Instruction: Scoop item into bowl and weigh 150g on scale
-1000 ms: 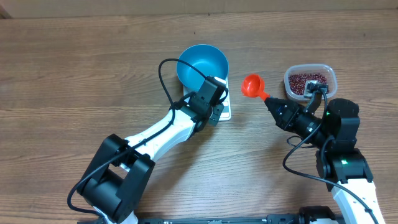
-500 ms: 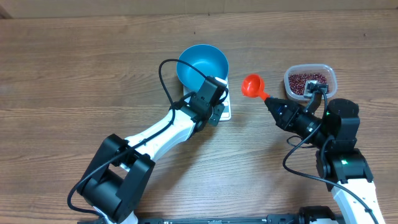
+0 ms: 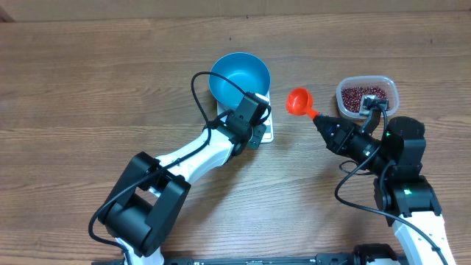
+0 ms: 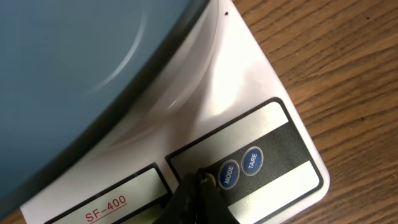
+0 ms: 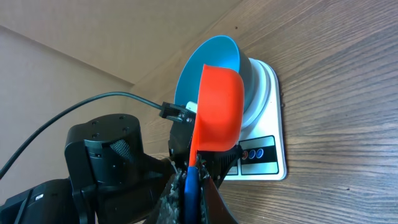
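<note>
The blue bowl (image 3: 240, 77) stands on the white scale (image 3: 266, 132), and no beans show inside it. My left gripper (image 3: 255, 124) is shut, its tips (image 4: 200, 177) resting on the scale's front panel (image 4: 273, 155) just left of the MODE button (image 4: 228, 174). My right gripper (image 3: 324, 124) is shut on the blue handle of an orange scoop (image 3: 298, 101), held in the air right of the bowl with nothing showing in its cup. The beans (image 3: 363, 96) lie in a clear tub behind the right arm. In the right wrist view the scoop (image 5: 217, 106) hangs in front of the bowl (image 5: 214, 56).
The clear plastic tub (image 3: 390, 87) sits at the back right, close to my right wrist. My left arm (image 3: 191, 158) stretches diagonally from the front edge to the scale. Bare wooden tabletop (image 3: 88, 88) surrounds everything.
The left arm's rear links have shifted slightly to the right while its tips stay on the scale panel. The right arm and scoop have not moved.
</note>
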